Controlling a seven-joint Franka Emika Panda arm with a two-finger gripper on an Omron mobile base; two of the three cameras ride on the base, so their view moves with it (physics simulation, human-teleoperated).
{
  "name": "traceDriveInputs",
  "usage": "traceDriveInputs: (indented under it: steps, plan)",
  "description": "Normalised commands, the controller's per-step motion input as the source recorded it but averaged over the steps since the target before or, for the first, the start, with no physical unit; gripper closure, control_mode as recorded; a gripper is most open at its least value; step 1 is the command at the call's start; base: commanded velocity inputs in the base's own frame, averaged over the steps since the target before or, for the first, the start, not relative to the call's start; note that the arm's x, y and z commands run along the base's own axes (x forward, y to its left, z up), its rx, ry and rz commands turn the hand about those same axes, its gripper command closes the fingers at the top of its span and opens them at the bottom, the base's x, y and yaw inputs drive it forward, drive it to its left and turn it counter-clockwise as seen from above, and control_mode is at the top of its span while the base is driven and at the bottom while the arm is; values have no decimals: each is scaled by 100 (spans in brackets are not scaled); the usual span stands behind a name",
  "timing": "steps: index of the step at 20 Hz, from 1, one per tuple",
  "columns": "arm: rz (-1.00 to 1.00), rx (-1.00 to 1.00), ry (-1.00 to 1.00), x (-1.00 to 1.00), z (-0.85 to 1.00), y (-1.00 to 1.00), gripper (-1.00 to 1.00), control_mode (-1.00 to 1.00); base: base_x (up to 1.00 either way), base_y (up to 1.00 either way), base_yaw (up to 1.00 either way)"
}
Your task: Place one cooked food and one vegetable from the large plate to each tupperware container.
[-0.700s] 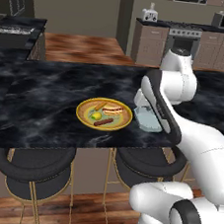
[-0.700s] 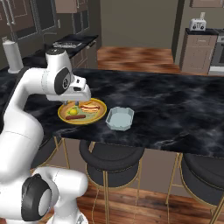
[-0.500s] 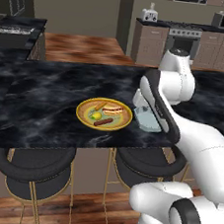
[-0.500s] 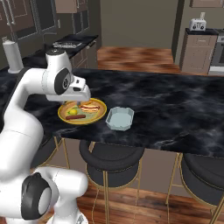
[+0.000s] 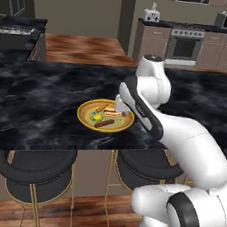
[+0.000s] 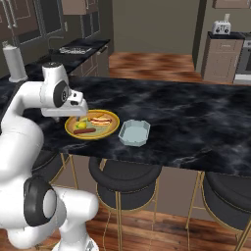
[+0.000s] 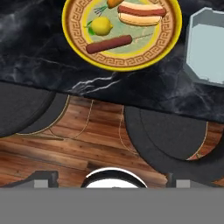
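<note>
The large plate (image 5: 87, 117) (image 6: 110, 128) (image 7: 74, 39), golden-yellow with a pale green centre, lies near the front edge of the black marble counter. On it are a hot dog in a bun (image 7: 140, 13), a brown sausage (image 7: 109, 43), a yellow lemon-like piece (image 7: 99, 27) and a carrot (image 7: 114, 3). One pale blue-grey tupperware container (image 6: 134, 133) (image 7: 205, 48) stands empty just right of the plate. My gripper (image 6: 73, 116) (image 5: 120, 106) (image 7: 113, 181) hangs short of the plate's near side, open, jaws wide apart and holding nothing.
Black round bar stools (image 7: 170, 140) (image 6: 125, 176) stand under the counter's front edge (image 7: 109, 94), above a wooden floor. My white arm covers the container in the left base view. A paper towel roll (image 6: 13, 63) stands at the far left.
My hand has swung left from above the container's side to short of the plate's near edge. Plate, food and container have not moved.
</note>
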Motion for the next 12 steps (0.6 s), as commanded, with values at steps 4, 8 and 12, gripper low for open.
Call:
traceDriveInputs:
  steps: [4,8,12]
  plan:
    - [13,0,6,46,-48,26,-100,-100,0,0,0]
    - [15,-17,-1,51,-58,-1,-100,-100,0,0,0]
    - [20,-19,0,61,-65,5,-100,-100,0,0,0]
